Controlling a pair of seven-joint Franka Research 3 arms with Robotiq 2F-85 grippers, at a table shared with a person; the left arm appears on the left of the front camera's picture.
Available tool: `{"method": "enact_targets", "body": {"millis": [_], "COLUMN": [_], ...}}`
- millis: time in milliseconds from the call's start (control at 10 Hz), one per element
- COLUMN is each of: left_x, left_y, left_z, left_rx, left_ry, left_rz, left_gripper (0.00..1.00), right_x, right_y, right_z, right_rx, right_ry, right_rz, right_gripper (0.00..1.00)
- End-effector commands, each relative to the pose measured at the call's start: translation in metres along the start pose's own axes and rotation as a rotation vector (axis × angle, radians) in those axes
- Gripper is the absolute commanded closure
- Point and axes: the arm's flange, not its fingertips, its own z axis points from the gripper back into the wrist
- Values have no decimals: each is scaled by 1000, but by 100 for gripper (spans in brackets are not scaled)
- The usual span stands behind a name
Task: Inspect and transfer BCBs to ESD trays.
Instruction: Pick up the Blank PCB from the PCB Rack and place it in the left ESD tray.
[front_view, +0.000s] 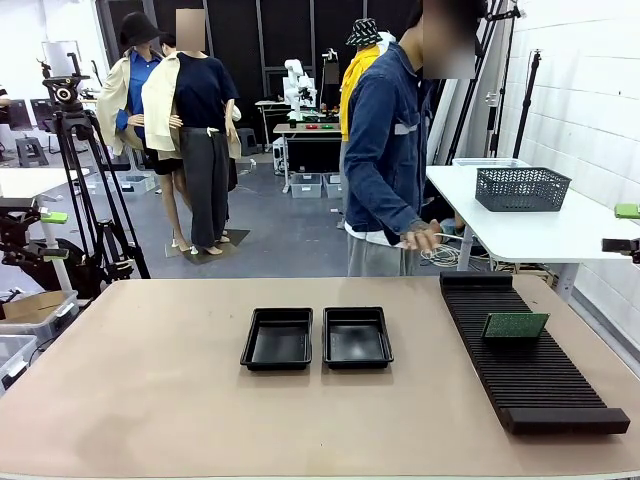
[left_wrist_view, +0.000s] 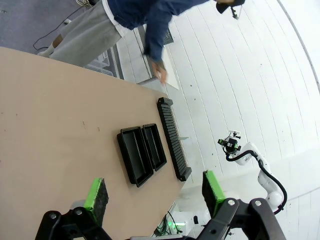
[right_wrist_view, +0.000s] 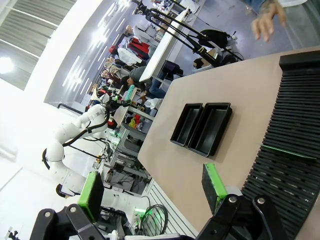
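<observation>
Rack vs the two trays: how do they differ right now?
The rack is long and ribbed; the left tray and right tray are short, smooth-floored, with raised rims. The rack holds one green board standing in its slots; both trays are empty. All are black.

Trays left of rack

Open table L & front; 2 trays mid, rack R w/ 1 upright board.

The flat tan tabletop carries two shallow glossy black plastic trays side by side and a long black ribbed rack.
</observation>
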Motion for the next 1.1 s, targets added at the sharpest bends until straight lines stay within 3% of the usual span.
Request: {"method": "enact_targets", "body": {"millis": [0, 300, 500, 1000], "left_x": [0, 0, 0, 0], "left_y": [-2, -2, -2, -2], "left_z": [1, 1, 1, 1], "left_rx": [13, 13, 13, 13], "left_ry": [4, 4, 4, 4], "left_rz": [14, 14, 14, 14], "left_gripper": [0, 0, 0, 0], "right_x": [-1, 4, 11, 23], "right_y": [-1, 5, 21, 48], "right_z": [0, -10, -28, -69], "right_rx": [3, -15, -52, -153], "right_ry": [1, 19, 67, 255], "right_rz": [0, 10, 98, 270], "right_gripper": [0, 0, 0, 0]}}
